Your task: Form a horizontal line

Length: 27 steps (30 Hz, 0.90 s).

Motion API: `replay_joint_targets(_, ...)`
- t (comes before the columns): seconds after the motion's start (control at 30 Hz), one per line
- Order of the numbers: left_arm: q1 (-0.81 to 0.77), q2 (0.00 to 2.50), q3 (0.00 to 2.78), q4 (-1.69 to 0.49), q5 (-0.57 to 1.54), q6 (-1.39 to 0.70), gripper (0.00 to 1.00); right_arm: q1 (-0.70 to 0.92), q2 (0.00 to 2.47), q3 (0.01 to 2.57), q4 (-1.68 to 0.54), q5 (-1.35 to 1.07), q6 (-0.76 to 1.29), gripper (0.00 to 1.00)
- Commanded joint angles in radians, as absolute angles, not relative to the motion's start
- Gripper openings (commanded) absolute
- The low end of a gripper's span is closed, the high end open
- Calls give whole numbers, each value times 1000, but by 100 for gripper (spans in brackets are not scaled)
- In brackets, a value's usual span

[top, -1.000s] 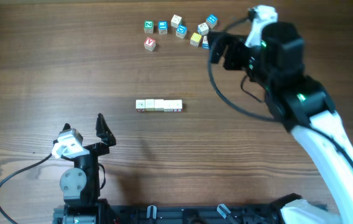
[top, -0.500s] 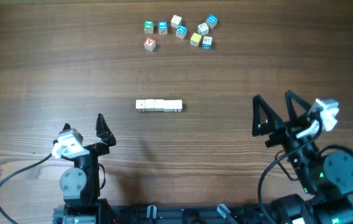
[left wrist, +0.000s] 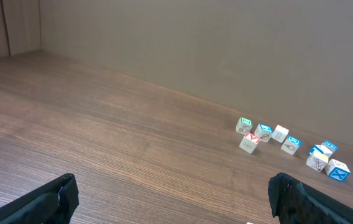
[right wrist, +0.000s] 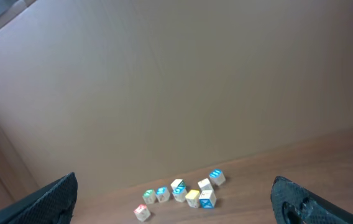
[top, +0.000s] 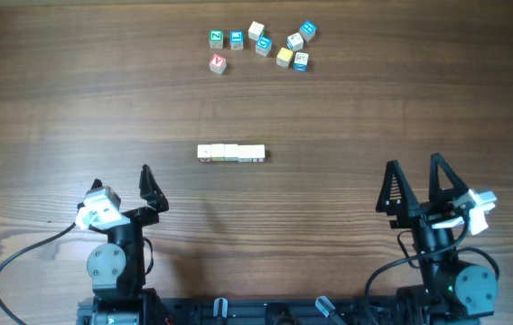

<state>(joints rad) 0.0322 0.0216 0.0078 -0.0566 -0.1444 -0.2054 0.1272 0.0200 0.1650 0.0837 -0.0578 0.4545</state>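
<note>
Left gripper [top: 121,181]: jaws spread wide, nothing between them, close to the near edge of the desk [top: 49,99], left of centre. Right gripper [top: 414,167]: equally wide and empty, close to the near edge, right of centre. Both pointed toward the far edge and well apart from every cube. Judged a rest pose, with nothing left to grasp.

Line [top: 230,153]: five cream cubes set edge to edge, parallel to the near edge, about mid-desk, farther out than the grippers and between them. Straight, with no visible gaps. Task judged complete or nearly so.

Loose cubes [top: 261,43]: nine, with blue, green, red or yellow faces, scattered near the far edge and well apart from the line. Probably spares, left where first scattered.

Open room: bare wood on every side of the line, in a broad band toward the loose cubes, another toward the grippers, and across both side stretches of the desk. Approach to the line unobstructed from either arm. Crowding only inside the scatter, several cubes there touching or just beside a neighbour, so a pick would risk a nudge.
</note>
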Motion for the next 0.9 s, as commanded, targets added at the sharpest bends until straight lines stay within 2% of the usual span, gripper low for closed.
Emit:
replay_joint_targets(0.0,38,20,6,-60,-147,-186,100,121,3,128,89,-45,452,99)
replay_joint_targets(0.2,38,20,6,-60,-147,-186,100,116,3,5,87,-45,452,100)
replay_joint_targets(0.27,38,20,6,-60,-147,-186,100,111,3,5,3,-45,452,100)
replay_joint_targets(0.87,38,20,6,-60,-147,-186,100,78,4,5,2,-37,444,100)
